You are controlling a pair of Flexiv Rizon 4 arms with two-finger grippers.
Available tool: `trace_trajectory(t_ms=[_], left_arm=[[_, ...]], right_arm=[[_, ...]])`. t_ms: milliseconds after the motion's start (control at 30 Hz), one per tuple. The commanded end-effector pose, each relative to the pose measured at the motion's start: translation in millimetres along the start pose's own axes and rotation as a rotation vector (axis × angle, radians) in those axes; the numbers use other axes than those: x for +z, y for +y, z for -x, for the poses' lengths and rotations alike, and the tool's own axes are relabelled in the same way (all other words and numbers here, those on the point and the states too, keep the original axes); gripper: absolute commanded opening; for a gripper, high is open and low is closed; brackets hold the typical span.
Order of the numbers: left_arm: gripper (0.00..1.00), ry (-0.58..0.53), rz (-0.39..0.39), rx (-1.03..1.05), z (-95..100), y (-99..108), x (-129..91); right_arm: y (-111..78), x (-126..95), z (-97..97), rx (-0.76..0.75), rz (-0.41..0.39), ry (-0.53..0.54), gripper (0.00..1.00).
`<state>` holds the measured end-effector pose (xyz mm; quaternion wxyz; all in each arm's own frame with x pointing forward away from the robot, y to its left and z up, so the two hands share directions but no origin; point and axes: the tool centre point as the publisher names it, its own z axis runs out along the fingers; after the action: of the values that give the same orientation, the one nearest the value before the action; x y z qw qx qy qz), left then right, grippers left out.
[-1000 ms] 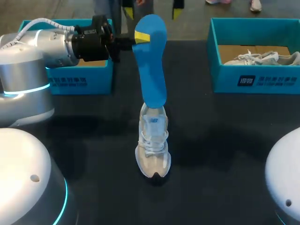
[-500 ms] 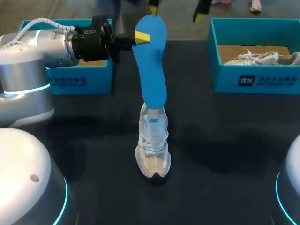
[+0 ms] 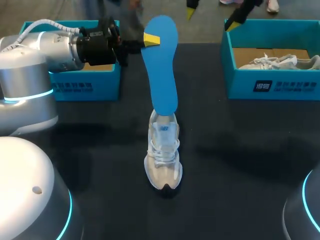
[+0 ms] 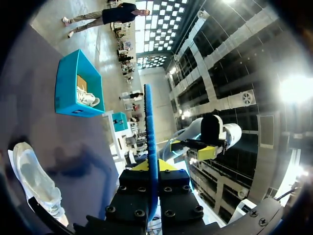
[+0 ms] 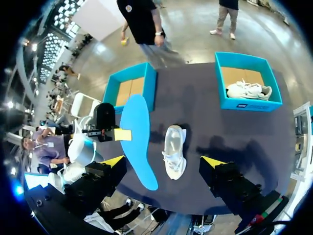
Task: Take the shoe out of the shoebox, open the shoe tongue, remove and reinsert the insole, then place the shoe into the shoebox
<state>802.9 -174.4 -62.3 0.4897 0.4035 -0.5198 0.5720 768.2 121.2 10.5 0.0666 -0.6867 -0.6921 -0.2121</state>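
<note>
Shoeboxes [image 3: 272, 85] number two, shoes [image 3: 163, 160] two, insole [image 3: 161, 70] one, held by left gripper [image 4: 153, 165]

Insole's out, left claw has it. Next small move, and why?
Probably swing and turn the open right claw until it points sideways toward the blue insole, keeping still the left claw. That claw is shut on the insole's upper end, the insole hangs over the shoe standing on the table, and the open right claw is high up, clear of both.

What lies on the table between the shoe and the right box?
Nothing: the dark table between the shoe and the right box is bare, with only shadows on it. The head view shows this, and the right wrist view too.
</note>
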Motion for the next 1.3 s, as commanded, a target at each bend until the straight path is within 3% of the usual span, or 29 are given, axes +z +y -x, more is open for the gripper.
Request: trace_trajectory(t_ms=[33,233,667,1000,1300], left_arm=[[0.0,-0.003,-0.001,0.0,-0.3,1,0],[0.0,-0.003,-0.001,0.0,-0.3,1,0],[0.0,-0.003,-0.001,0.0,-0.3,1,0],[0.0,-0.003,-0.001,0.0,-0.3,1,0],[0.0,-0.003,-0.001,0.0,-0.3,1,0]], right_arm=[[-9.3,4,16.2,-0.011,0.041,0.702,1.0],[-10.8,5,30.1,-0.019,0.073,0.876,1.0],[-2.6,26,44.0,0.011,-0.003,1.128,1.0],[-8.1,35,50.0,-0.014,0.041,1.233,1.0],[-13.2,48,57.2,-0.003,0.044,1.262,1.0]])
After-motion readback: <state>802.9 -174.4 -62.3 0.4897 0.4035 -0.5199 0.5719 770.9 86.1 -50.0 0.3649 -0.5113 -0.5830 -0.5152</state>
